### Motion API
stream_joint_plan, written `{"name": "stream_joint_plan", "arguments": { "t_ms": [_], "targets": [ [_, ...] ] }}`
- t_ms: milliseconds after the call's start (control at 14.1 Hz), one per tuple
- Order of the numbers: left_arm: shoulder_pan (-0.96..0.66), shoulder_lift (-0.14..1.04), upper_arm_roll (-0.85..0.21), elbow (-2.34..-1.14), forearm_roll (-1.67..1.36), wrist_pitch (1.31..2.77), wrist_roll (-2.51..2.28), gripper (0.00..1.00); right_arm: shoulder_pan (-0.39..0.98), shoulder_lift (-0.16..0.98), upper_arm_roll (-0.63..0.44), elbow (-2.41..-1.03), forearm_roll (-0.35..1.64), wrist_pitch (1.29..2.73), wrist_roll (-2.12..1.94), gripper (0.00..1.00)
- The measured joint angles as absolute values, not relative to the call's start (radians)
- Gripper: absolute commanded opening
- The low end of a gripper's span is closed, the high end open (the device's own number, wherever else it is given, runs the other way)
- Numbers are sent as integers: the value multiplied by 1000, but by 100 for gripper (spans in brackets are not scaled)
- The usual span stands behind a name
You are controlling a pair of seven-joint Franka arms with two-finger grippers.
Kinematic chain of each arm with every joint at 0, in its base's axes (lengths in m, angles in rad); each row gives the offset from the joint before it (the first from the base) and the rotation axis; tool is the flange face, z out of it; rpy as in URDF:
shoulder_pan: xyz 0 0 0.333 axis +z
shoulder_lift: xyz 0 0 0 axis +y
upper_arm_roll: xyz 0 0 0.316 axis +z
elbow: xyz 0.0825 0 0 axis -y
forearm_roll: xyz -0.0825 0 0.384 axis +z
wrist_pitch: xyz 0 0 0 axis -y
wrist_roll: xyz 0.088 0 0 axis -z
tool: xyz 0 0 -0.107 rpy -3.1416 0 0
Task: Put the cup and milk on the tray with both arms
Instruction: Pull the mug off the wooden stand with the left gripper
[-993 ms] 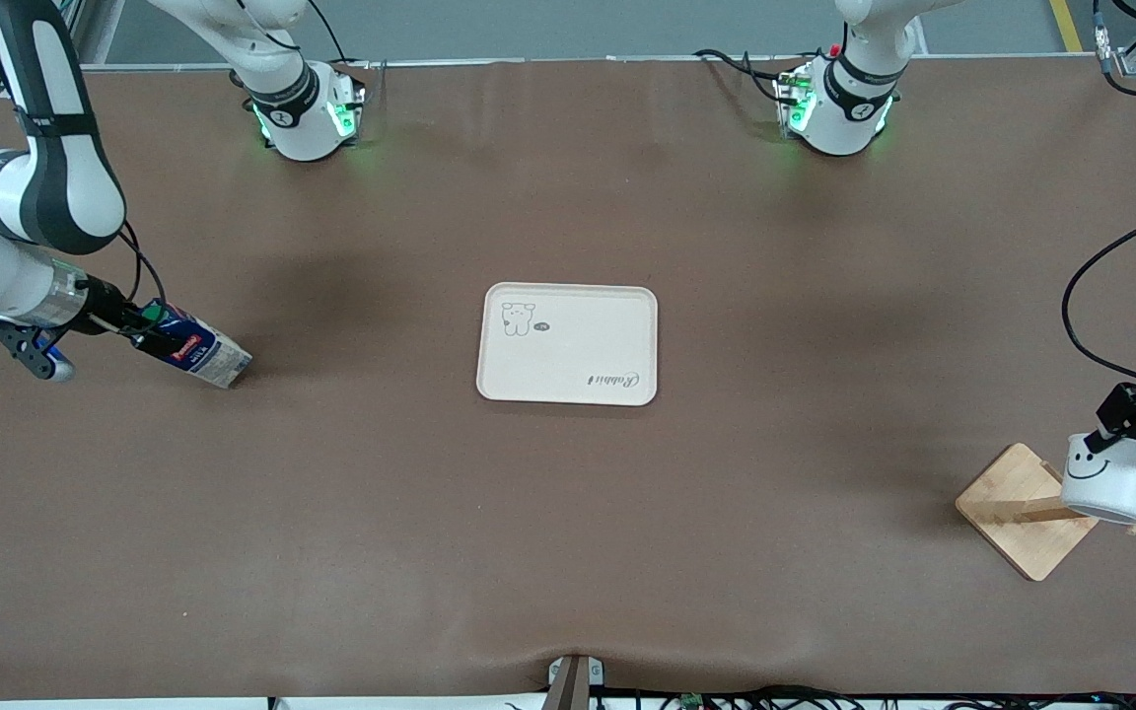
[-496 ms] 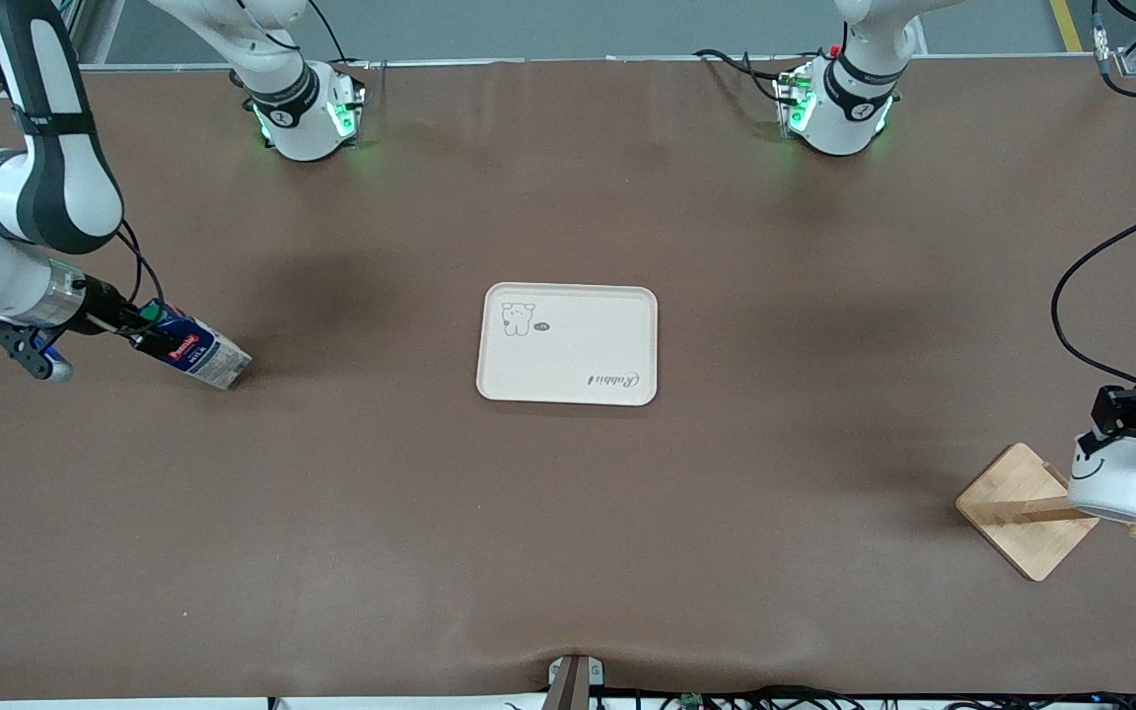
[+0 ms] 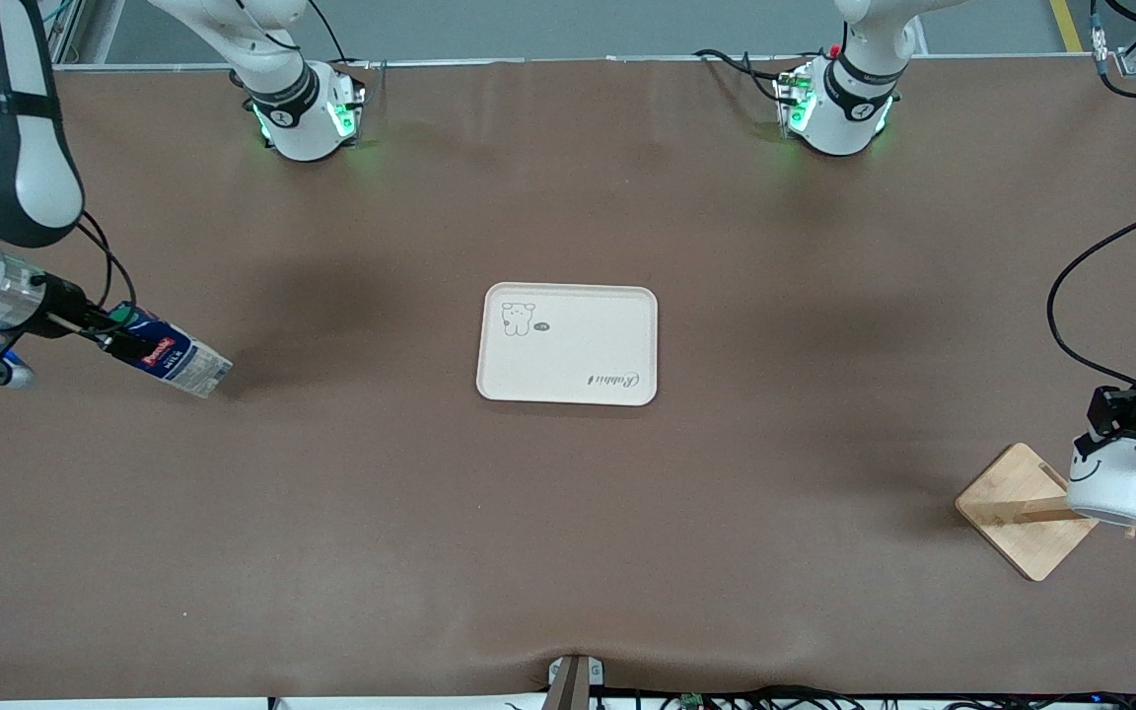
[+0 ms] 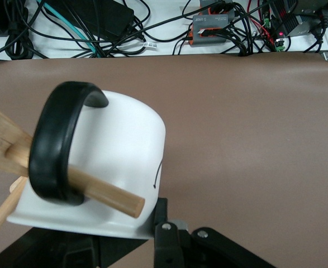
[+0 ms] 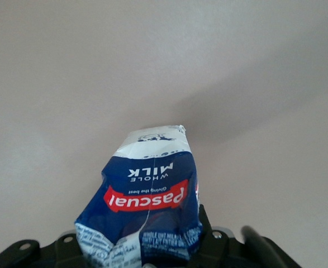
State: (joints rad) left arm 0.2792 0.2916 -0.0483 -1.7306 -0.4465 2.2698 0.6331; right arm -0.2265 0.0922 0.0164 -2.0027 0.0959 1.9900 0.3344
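Front view: over the last second the right gripper (image 3: 100, 333) has carried the milk (image 3: 169, 356) up and toward the right arm's end of the surface (image 3: 568, 513), the carton hanging tilted, base lowest – so it reads as lifted, not resting. The left gripper (image 3: 1125, 419) has drawn the cup (image 3: 1112, 480) a little outward along the peg of the wooden rack (image 3: 1022, 508), though the peg still runs through the black handle (the left wrist view shows this plainly). Both sets of fingers are clamped: right on the carton's gable top, left on the cup's rim. My judgement: both grasps are made, the cup not yet free of its peg, and the tray (image 3: 568, 344) sits bare mid-surface, well apart from either.

The carton is crumpled glossy card, blue and white with a red label; the cup is smooth white ceramic; the rack pale bamboo; the tray matte cream with rounded corners.
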Motion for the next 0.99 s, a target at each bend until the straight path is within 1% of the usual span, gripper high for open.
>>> {"name": "stream_joint_plan", "arguments": {
  "t_ms": [284, 354, 567, 851, 993],
  "targets": [
    [276, 276, -49, -1727, -446, 2207, 575, 0, -227, 149, 16, -1793, 97, 1729, 330, 0],
    [273, 267, -51, -1726, -446, 2178, 542, 0, -227, 169, 16, -1756, 97, 1696, 329, 0],
    [263, 243, -67, -1725, -447, 2106, 452, 0, -226, 209, 16, -1703, 97, 1678, 323, 0],
    [245, 235, -114, -1712, -436, 2096, 342, 0, -219, 220, 18, -1674, 116, 1617, 315, 0],
    [245, 232, -157, -1705, -392, 2096, 240, 0, -203, 220, 19, -1659, 119, 1591, 315, 0]
  ]
}}
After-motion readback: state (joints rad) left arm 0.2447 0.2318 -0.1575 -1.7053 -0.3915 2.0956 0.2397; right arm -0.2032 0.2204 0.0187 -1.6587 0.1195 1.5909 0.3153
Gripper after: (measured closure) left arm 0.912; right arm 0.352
